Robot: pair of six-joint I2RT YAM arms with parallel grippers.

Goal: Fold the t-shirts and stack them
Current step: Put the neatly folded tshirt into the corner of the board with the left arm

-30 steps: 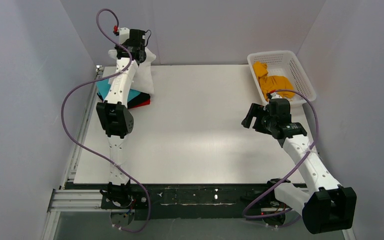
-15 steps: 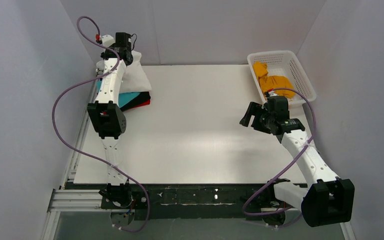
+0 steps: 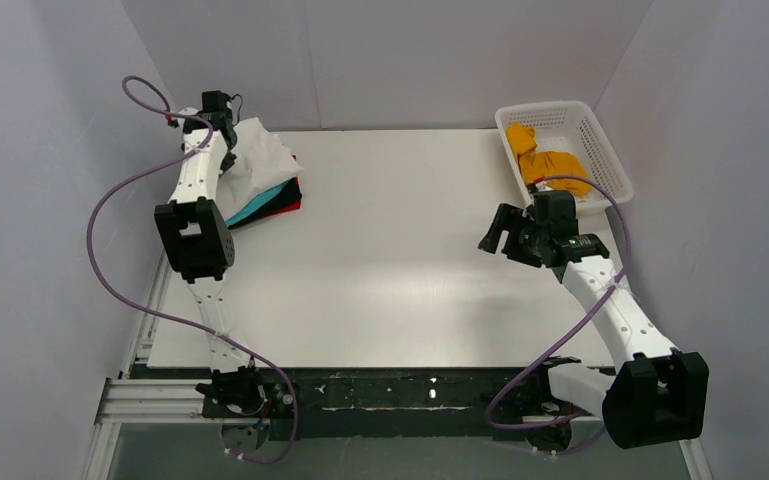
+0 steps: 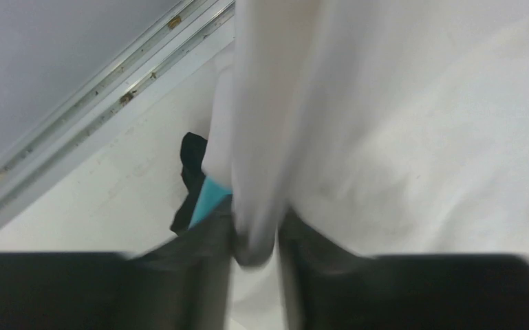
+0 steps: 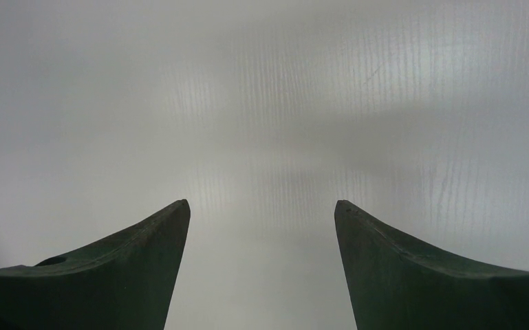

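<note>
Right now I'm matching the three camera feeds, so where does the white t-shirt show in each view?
Top external: the white t-shirt is at upper left, lying over the teal t-shirt.
Left wrist: the white t-shirt fills the centre and right, with a fold pinched in the left hand at the bottom.
Right wrist: not in it.
Shared landmark: the teal t-shirt, also visible left of centre in the left wrist view.

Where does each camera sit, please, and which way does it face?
Top external: above, behind the bases, facing down on the table; both arms show.
Left wrist: on the left arm, facing the white t-shirt; left gripper shut on it.
Right wrist: facing the table through the open right gripper.
Shared: top and left wrist both show the white t-shirt.
</note>
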